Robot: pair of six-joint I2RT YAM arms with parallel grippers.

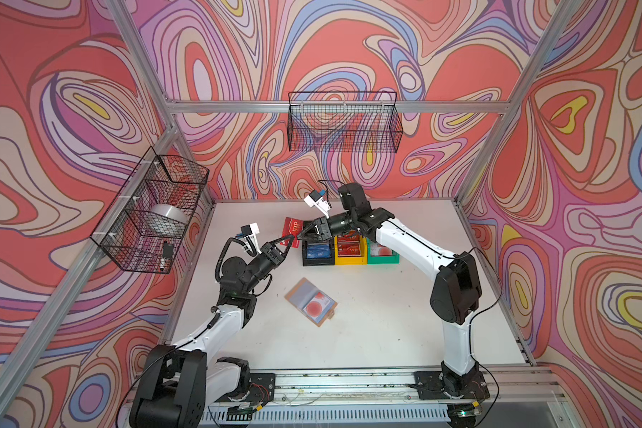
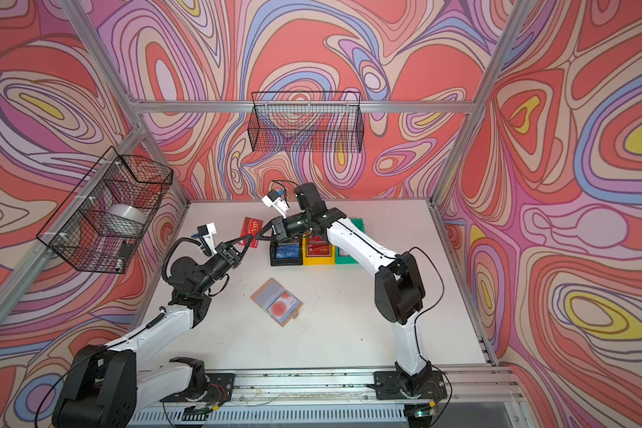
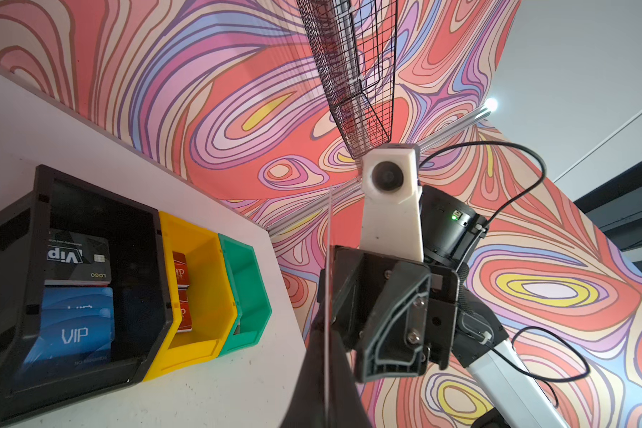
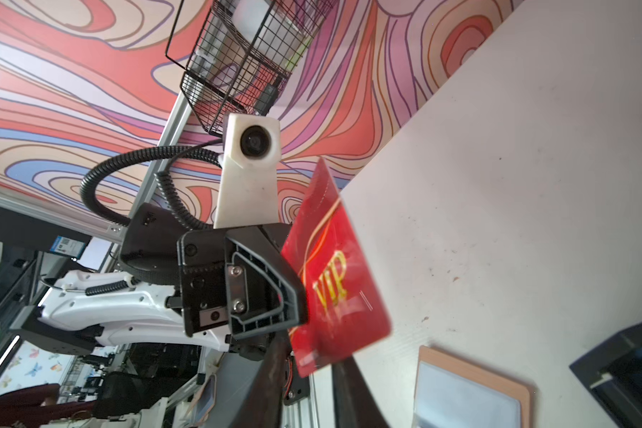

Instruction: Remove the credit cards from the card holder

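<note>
Right wrist: left end effector (image 4: 300, 300) pinches card (image 4: 334, 274) (red).

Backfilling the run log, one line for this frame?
phase: handover | left gripper: shut on red VIP card | right gripper: jaws open | card holder: open, pale card inside

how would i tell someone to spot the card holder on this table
On the white table, look in front of the row of black, yellow and green bins. The card holder lies open and flat there. Unlike the boxy bins, it is a thin tan booklet with clear bluish sleeves, one showing a pale card with a red circle.
</note>
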